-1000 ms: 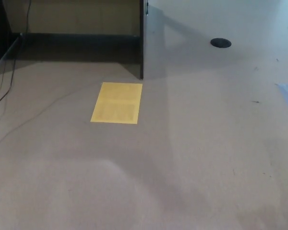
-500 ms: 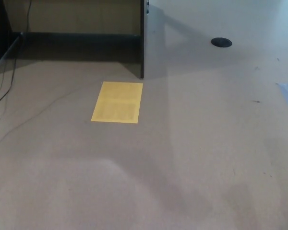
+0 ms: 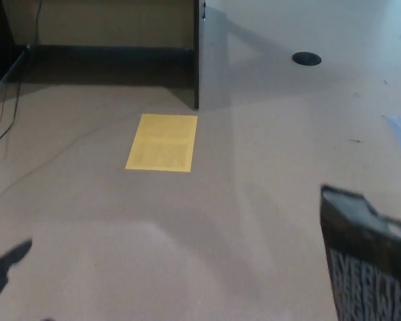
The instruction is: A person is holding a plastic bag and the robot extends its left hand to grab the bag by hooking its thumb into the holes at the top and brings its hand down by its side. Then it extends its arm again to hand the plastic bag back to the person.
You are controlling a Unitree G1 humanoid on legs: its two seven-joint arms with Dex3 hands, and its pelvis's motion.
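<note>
Dark printed bag (image 3: 371, 261) lower right (lettering partly legible), yellow sheet (image 3: 162, 142)

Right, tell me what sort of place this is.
Probably an office or lab room seen from above: a plain tan tabletop, a yellow sheet lying on it, a dark partition edge and cables trailing at the left. A dark printed bag enters at lower right.
</note>
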